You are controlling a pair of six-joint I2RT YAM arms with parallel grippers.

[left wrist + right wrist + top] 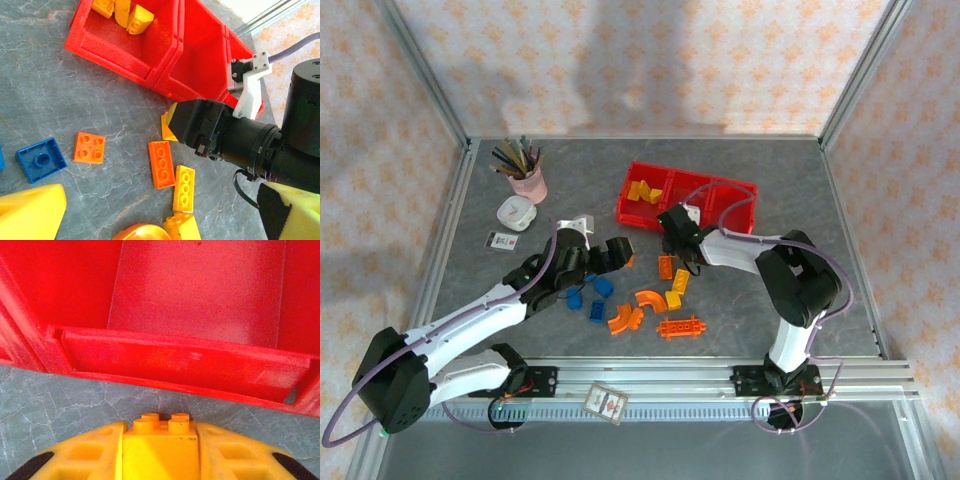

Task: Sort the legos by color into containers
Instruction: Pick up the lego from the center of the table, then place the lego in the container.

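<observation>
A yellow brick [160,452] is pinched in the right tool [160,429], studs pointed toward the red tray [200,365]; the left tool [618,256] is held spread.

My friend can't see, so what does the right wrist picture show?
The right gripper holds a yellow brick between its fingers, just in front of the red tray. The compartment ahead looks empty, and grey table lies below.

My left arm [470,335] stretches low and diagonally toward mid-table, the left gripper [620,254] spread wide. My right arm [798,290] folds sharply at the elbow and reaches leftward, with the right gripper [672,235] clamped on a yellow brick [160,437].
</observation>
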